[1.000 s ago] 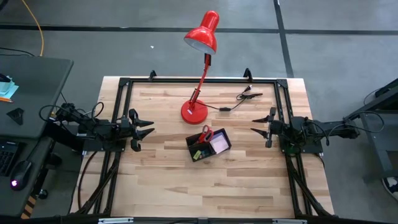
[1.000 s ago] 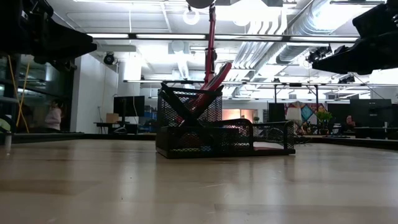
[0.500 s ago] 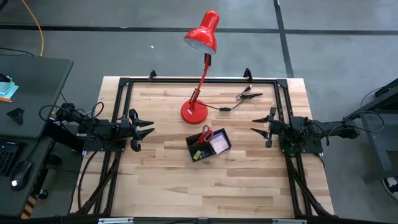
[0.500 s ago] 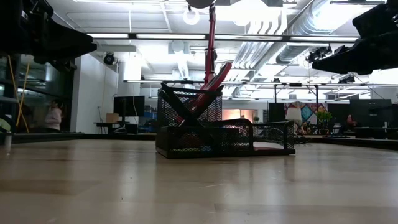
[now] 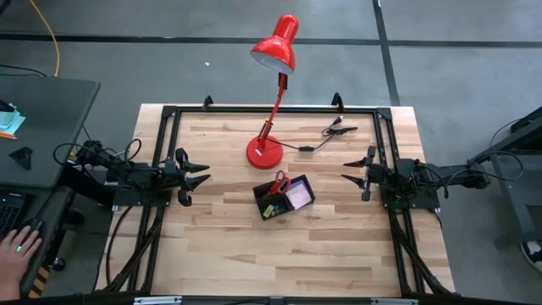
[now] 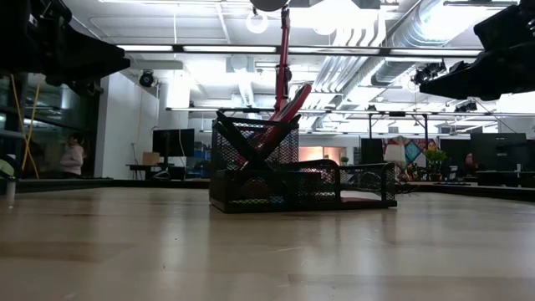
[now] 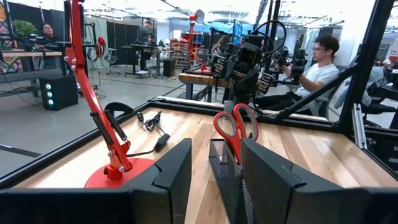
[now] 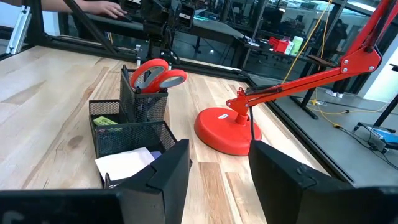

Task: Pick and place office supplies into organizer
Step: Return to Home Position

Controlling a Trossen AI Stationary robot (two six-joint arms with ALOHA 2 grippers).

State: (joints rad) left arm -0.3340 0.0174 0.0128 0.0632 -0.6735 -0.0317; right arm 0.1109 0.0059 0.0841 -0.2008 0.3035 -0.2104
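The black mesh organizer [image 5: 284, 196] stands on the table's middle, near the red lamp's base. Red-handled scissors [image 5: 280, 181] stick blades-down into its tall compartment, handles [image 8: 155, 73] leaning out over the rim [image 6: 280, 117]. A pale sticky pad [image 8: 127, 163] lies flat in a low compartment, and a yellow-green item [image 8: 107, 122] in another. My left gripper [image 5: 196, 174] hangs open at the table's left edge, pointing level at the organizer [image 7: 227, 180]. My right gripper [image 5: 350, 169] hangs open at the right edge, facing the organizer [image 8: 127, 134].
A red desk lamp stands on its round base [image 5: 264, 152] just behind the organizer, its head [image 5: 276, 47] past the far edge. The lamp's black power cord lies at the far right. A person's hand [image 5: 17, 246] rests on the side desk to the left.
Both arms have kept still and the organizer has not moved. A person's hand has come into view on the side desk left of the table.
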